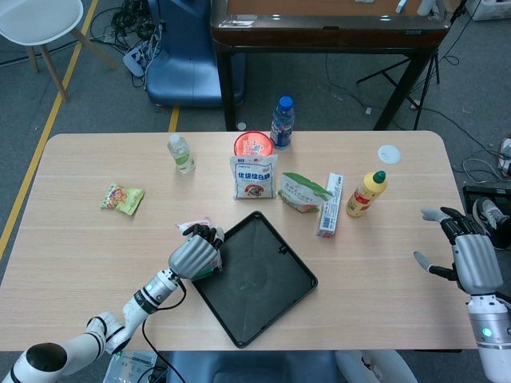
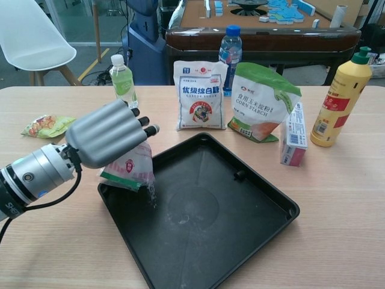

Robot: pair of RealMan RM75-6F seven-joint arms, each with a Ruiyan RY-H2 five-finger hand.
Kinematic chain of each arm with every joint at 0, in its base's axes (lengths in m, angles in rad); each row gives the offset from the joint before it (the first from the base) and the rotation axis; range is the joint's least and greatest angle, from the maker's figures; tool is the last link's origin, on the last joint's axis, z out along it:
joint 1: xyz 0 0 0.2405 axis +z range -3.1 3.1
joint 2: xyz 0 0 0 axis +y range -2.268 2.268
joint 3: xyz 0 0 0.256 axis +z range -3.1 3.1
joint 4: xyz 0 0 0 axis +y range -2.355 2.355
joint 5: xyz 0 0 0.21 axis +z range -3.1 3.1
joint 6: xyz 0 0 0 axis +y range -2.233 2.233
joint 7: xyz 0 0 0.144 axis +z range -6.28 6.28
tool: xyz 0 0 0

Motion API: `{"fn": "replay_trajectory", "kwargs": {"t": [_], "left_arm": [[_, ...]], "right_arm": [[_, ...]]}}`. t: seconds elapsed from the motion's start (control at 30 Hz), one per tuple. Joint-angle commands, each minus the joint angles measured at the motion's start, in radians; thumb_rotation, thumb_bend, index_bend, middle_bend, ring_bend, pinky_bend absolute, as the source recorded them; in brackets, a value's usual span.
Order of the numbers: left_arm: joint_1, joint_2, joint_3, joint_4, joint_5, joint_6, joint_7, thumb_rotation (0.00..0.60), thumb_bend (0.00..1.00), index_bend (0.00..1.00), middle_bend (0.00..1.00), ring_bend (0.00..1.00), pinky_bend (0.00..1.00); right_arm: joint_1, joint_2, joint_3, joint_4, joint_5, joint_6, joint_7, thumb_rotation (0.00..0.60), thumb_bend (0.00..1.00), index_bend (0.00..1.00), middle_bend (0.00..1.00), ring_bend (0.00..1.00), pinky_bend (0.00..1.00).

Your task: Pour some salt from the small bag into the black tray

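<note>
**Salt streaming into the black tray**

Left hand (image 2: 111, 132) wrapped around the small salt bag (image 2: 129, 168), tipped over the near-left rim of the black tray (image 2: 252, 241). Thin stream of white grains (image 2: 151, 191) falling from the bag's lower corner onto the tray floor. Right hand (image 1: 467, 247) released, fingers spread, hovering at the far right of the worktop (image 1: 80, 263), well apart from the tray. Beyond the tray: white sugar bag (image 2: 200, 93), corn starch bag (image 2: 261, 102), yellow squeeze bottle (image 2: 344, 99).
</note>
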Motion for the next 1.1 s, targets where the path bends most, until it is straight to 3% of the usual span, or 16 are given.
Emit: {"fn": "replay_trajectory", "kwargs": {"t": [0.03, 0.23, 0.53, 0.7, 1.1], "left_arm": [[0.0, -0.001, -0.001, 0.005, 0.003, 0.006, 0.003, 0.6, 0.18, 0.32, 0.56, 0.51, 0.65], [0.007, 0.006, -0.016, -0.027, -0.026, -0.014, -0.072, 0.6, 0.18, 0.3, 0.56, 0.51, 0.65], [0.005, 0.033, -0.079, -0.125, -0.111, -0.066, -0.297, 0.6, 0.18, 0.3, 0.56, 0.51, 0.65], [0.017, 0.062, -0.122, -0.231, -0.204, -0.147, -0.403, 0.6, 0.18, 0.3, 0.56, 0.51, 0.65], [0.019, 0.156, -0.243, -0.441, -0.445, -0.339, -0.52, 0.6, 0.18, 0.3, 0.55, 0.51, 0.65]], "right_arm": [[0.0, -0.001, 0.0, 0.002, 0.001, -0.001, 0.0, 0.6, 0.21, 0.23, 0.31, 0.16, 0.2], [0.001, -0.001, 0.002, 0.003, 0.003, -0.002, 0.003, 0.6, 0.21, 0.23, 0.31, 0.16, 0.2], [0.001, -0.001, 0.003, 0.004, 0.005, -0.001, 0.003, 0.6, 0.21, 0.23, 0.31, 0.16, 0.2], [0.001, -0.002, 0.004, 0.004, 0.006, 0.0, 0.003, 0.6, 0.21, 0.23, 0.31, 0.16, 0.2], [0.001, -0.001, 0.006, 0.002, 0.011, -0.003, 0.001, 0.6, 0.21, 0.23, 0.31, 0.16, 0.2]]}}
